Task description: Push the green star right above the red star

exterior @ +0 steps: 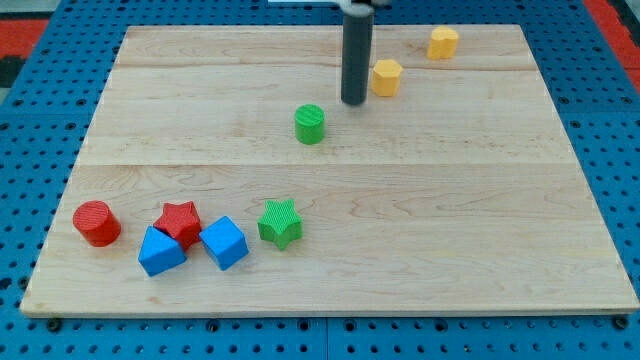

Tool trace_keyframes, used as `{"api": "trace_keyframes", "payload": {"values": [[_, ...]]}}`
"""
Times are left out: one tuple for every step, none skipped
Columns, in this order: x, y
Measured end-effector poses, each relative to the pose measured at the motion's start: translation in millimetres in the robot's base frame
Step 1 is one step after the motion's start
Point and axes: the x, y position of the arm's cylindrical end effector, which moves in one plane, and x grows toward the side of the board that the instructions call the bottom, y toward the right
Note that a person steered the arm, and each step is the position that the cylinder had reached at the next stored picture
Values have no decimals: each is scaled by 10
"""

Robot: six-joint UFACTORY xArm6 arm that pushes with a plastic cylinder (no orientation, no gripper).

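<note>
The big wooden board (pixel 330 290) fills most of the view, and it sits on a blue table with holes (pixel 620 120).

My rod stands up tall at the far side of the board. My tip (pixel 354 102) touches down between the green cylinder (pixel 310 124) and a yellow block (pixel 386 77). It sits just beside the yellow block. A second yellow block (pixel 443 42) is farther back on the right. I have no fingers at all, just this one rod, so nothing opens or shuts.

The green star (pixel 280 222) is on the near side of the board, left of the middle. It is well apart from my tip. The red star (pixel 179 221) is to its left. A blue cube (pixel 223 243) sits between the two stars, a bit nearer. Another blue block (pixel 160 251) touches the red star on the near side. A red cylinder (pixel 97 223) is at the far left of this group.

I think the push has not begun. The step now is getting to the green star. Next, my tip should come to the star's near right side, going around the green cylinder. Then it should push the star left and a bit farther back, so it ends up just behind the red star. I should miss the blue cube on the way.
</note>
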Motion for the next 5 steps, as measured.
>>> {"api": "trace_keyframes", "payload": {"values": [[1229,325],[2024,-126],[1962,-934],[1841,-1107],[1960,-725]]}}
